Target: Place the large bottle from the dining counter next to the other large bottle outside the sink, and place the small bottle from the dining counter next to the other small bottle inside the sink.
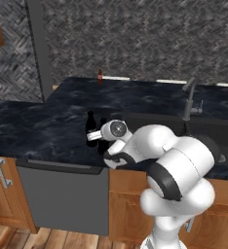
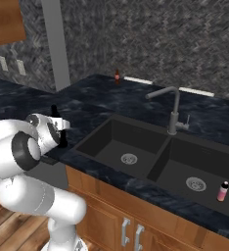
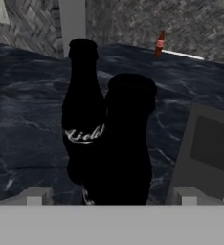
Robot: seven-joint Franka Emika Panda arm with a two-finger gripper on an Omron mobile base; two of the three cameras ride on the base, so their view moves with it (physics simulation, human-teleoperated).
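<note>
Here the white arm bends low over the dark marbled desk to the left of the sink; its gripper faces two tall black bottles standing upright together on the desk, just left of the sink's left basin; the nearer black bottle stands between the two fingertips, which sit wide apart on either side of it and, as far as I can see, do not press against it; the gripper is spread wide and holds nothing; the farther black bottle, with pale script across its belly, stands right behind and slightly left of the first, the two touching or nearly so; from the left base view both bottles are partly covered by the robot's wrist; far back, at the rear edge of the desk near the wall, the small bottle stands upright, amber-brown with a red label, well apart from everything else; in the right basin of the sink, near its right front corner, the other small bottle stands upright, pale pink with a dark top; a grey gooseneck faucet rises behind the divider between the two basins.
</note>
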